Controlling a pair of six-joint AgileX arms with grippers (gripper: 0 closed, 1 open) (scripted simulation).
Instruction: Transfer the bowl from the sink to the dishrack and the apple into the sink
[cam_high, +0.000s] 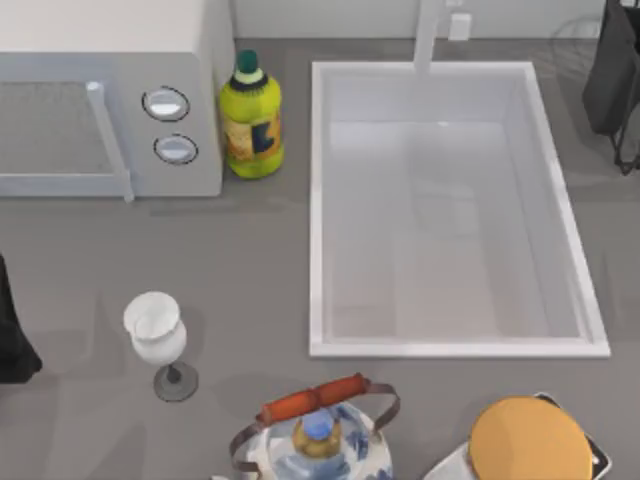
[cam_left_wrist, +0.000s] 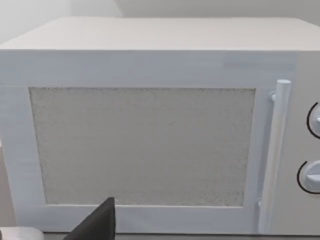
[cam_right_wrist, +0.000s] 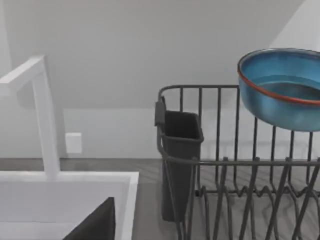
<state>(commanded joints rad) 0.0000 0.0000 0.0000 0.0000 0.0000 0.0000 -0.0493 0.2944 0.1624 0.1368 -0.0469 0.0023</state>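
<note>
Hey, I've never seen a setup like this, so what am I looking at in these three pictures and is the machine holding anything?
This is a simulated kitchen table worked by two AgileX robot arms with two-finger grippers. One picture looks straight down; the others come from cameras on each arm's wrist.

From above you see a large white rectangular sink with a faucet post, a white microwave, a yellow-green bottle, a white goblet, a blue-patterned kettle with an orange handle and a flat orange round disc.

The left wrist camera faces the microwave door. The right wrist camera looks over the sink corner at a dark wire dishrack, with a glossy blue bowl up at the rack. What holds the bowl cannot be seen.
</note>
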